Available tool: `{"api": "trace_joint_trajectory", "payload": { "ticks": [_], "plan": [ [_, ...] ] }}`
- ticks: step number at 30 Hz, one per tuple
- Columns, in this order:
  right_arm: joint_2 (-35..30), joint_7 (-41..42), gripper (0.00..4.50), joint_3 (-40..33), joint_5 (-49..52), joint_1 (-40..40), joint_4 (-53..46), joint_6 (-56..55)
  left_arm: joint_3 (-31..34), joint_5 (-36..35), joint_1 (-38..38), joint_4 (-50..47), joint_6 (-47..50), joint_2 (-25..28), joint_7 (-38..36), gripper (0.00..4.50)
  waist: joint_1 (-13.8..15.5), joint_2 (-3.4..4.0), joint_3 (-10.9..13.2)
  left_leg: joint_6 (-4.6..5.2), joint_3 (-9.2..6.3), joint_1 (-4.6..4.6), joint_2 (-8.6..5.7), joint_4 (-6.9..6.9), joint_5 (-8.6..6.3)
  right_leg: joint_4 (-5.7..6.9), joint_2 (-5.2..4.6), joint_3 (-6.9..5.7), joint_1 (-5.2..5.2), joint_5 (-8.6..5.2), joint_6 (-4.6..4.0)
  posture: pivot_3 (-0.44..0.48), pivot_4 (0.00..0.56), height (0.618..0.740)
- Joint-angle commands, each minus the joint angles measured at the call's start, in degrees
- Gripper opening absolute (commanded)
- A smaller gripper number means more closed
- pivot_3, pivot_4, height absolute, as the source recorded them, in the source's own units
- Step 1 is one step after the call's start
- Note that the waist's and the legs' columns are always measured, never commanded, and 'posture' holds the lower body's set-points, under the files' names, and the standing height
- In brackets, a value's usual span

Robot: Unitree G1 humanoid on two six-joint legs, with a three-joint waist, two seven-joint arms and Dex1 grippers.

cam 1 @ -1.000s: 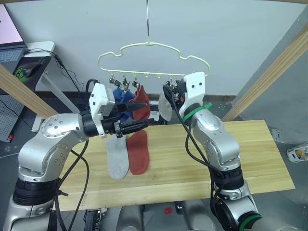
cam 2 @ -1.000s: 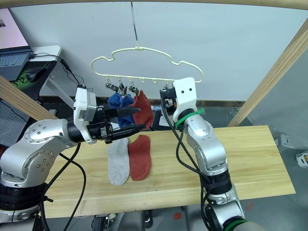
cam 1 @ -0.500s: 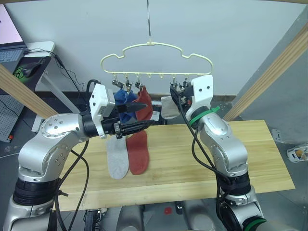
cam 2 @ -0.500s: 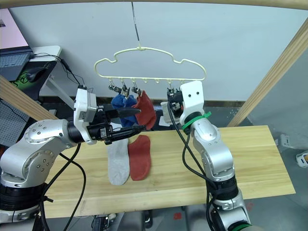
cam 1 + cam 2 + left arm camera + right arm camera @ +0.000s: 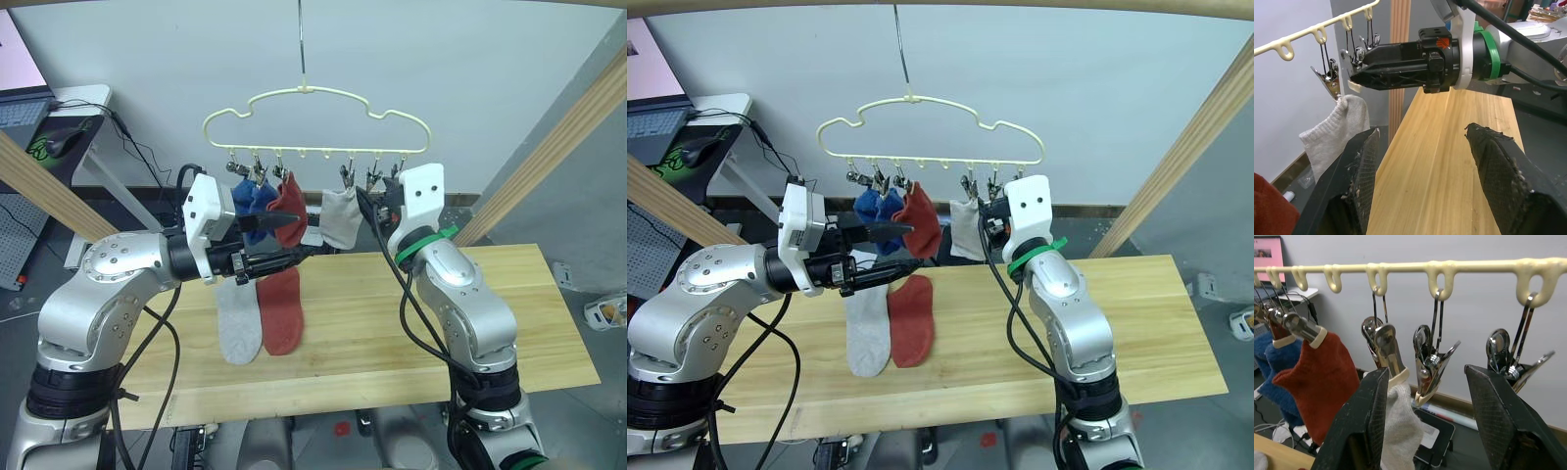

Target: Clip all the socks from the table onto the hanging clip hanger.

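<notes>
Left eye view: table [image 5: 509, 323] still carries 2 socks, grey sock [image 5: 238, 331] and rust sock [image 5: 281, 310], side by side nr its left-centre. Clip hanger [image 5: 315, 108] above holds 4: two blue socks [image 5: 251, 199], a rust one, a pale grey one [image 5: 340, 216]. Left gripper [image 5: 286, 239] jaws wide apart, empty, just by hung rust sock. Right gripper [image 5: 1422, 426] jaws open, empty, close under clips [image 5: 1431, 363]. Judgement: socks light, limp, non-slip; pinch at cuff edge so the rest drapes.

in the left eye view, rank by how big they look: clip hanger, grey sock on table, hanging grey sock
1. clip hanger
2. grey sock on the table
3. hanging grey sock, though it hangs farther from the camera, so its true size is unsure.
</notes>
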Motion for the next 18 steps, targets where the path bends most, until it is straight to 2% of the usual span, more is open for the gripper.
{"api": "trace_joint_trajectory", "payload": {
  "ticks": [1, 3, 6, 18],
  "plan": [
    [0.2, -0.3, 2.53, -0.2, 0.0, 0.1, -3.5, 0.1, 0.3, 0.2, 0.1, -1.6, -1.3, 0.5, -0.5, 3.06, 0.0, 0.00, 0.0, 0.00, 0.00, 0.00, 0.00, 0.00, 0.00, 0.00, 0.00, 0.00, 0.00, 0.00, 0.00, -0.169, 0.251, 0.736],
    [0.4, -0.5, 2.53, -0.2, -0.1, 0.2, -3.5, 0.3, 0.2, 0.4, 0.1, -1.6, -1.3, 0.4, -0.5, 3.06, 0.0, 0.00, 0.0, 0.00, 0.00, 0.00, 0.00, 0.00, 0.00, 0.00, 0.01, 0.00, 0.00, 0.00, 0.00, -0.169, 0.251, 0.736],
    [0.5, -0.6, 1.98, -0.1, -0.1, 0.3, -3.4, 0.6, 0.0, 0.5, 0.1, -1.5, -1.4, 0.4, -0.4, 3.09, 0.0, 0.00, 0.0, 0.00, 0.00, 0.00, 0.00, 0.00, 0.00, 0.00, 0.01, 0.00, 0.00, 0.00, 0.00, -0.169, 0.251, 0.736],
    [2.3, -2.2, 1.98, -0.6, -0.4, -1.6, -1.7, 0.1, -0.5, 0.9, -0.4, -1.4, -1.3, 0.3, -0.1, 3.09, 0.0, 0.00, 0.0, 0.00, 0.00, 0.00, 0.00, 0.00, 0.00, 0.00, 0.01, 0.00, 0.00, 0.00, 0.00, -0.167, 0.255, 0.736]
  ]
}}
